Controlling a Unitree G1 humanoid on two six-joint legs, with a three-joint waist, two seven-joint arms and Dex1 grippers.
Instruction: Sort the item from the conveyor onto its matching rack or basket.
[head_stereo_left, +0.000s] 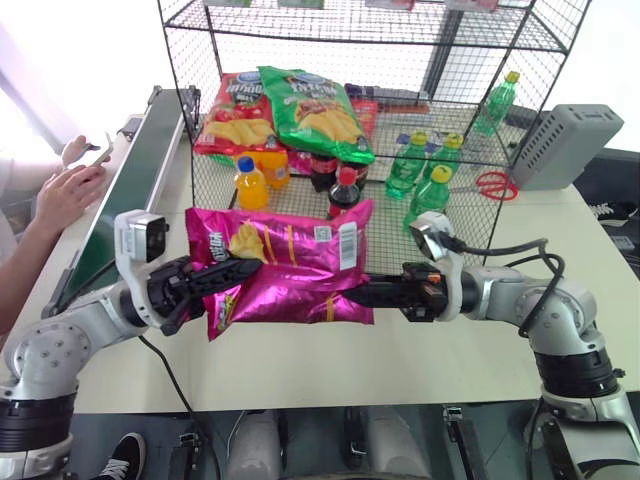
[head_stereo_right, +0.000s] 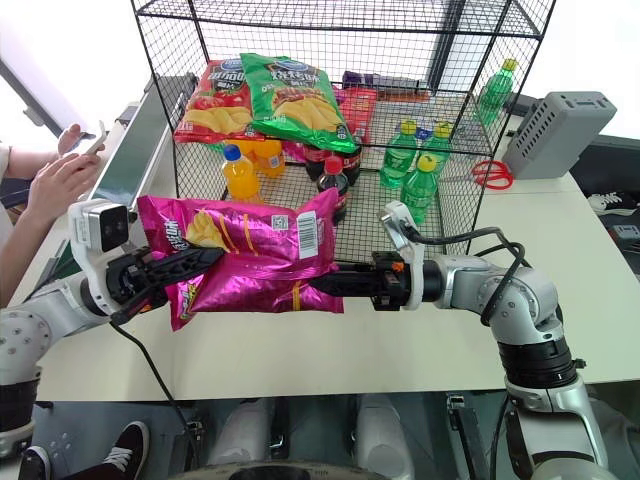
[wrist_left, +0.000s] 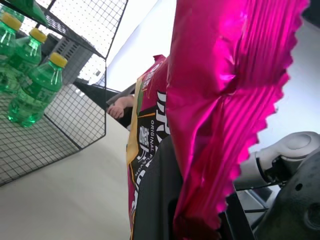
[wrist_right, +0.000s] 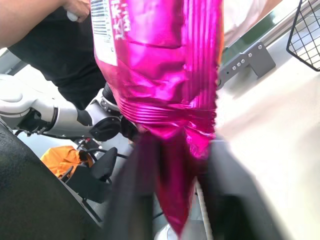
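The glossy magenta-pink chip bag (head_stereo_left: 285, 262) hangs above the white bench (head_stereo_left: 420, 360), before the black wire-mesh rack (head_stereo_left: 400, 120). Left fingers (head_stereo_left: 215, 277) pinch one end; right fingers (head_stereo_left: 375, 293) are closing on the other.

Green bottles (head_stereo_left: 420, 170), red scissors (head_stereo_left: 491, 184), grey box (head_stereo_left: 563, 146) (perhaps adapter).

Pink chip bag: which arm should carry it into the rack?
Probably right. The left gripper is shut on the pink chip bag; the right is still closing on it. The right one sits in front of the rack; the left is over by the conveyor.
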